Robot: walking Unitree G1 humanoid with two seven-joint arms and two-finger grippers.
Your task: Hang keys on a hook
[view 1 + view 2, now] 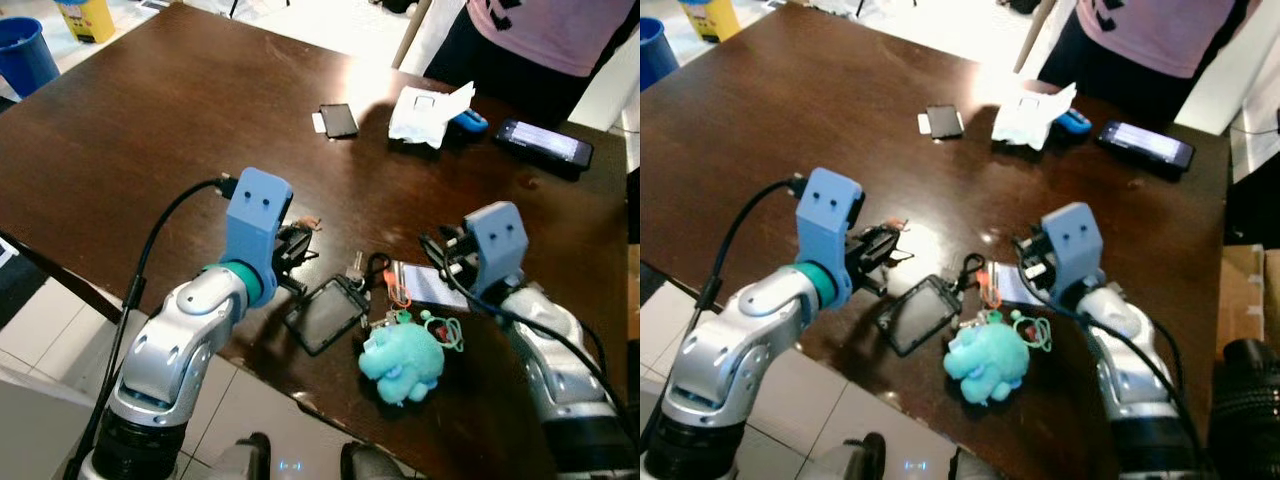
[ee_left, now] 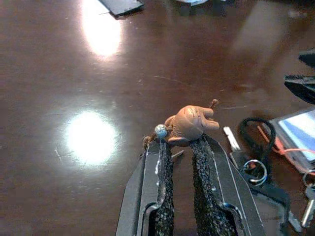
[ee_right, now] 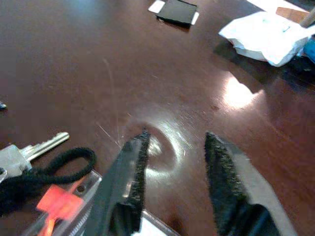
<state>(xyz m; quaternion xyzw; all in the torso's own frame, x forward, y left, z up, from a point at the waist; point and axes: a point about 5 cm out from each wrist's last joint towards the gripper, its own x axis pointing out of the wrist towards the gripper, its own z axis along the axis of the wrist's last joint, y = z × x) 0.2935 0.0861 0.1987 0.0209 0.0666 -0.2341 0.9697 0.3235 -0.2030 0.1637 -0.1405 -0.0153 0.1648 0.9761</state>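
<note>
- On the dark wood table [image 1: 150, 130], near its front edge: keys [image 1: 357, 268] on a black cord loop [image 1: 379, 264], lying in a cluster with a black card holder [image 1: 324, 314], a clear badge sleeve with orange tag [image 1: 420, 283] and a teal plush charm [image 1: 402, 362].
- Left gripper [image 2: 181, 142]: low over the table at about 9 o'clock of the keys. Fingers [image 2: 165, 167] pressed nearly together, pinching a small brown figurine charm [image 2: 191, 124] with a pale bead [image 2: 160, 130] at the tips.
- Right gripper [image 3: 173, 147]: at about 3 o'clock of the cluster, over the badge sleeve edge. Fingers [image 3: 138, 162] spread, nothing between them; bare table in the gap.
- Key blade [image 3: 42, 145] and cord lie a short way to the left of the right gripper's fingers, not touching them.
- At 12 o'clock, far side of the table: small black phone on a white card [image 1: 338, 120], crumpled white paper [image 1: 430, 112], blue object [image 1: 470, 122], larger phone [image 1: 545, 142].
- Person in pink top [image 1: 560, 30] stands at the far edge.
- Blue bin [image 1: 25, 55] on the floor, about 10 o'clock.
</note>
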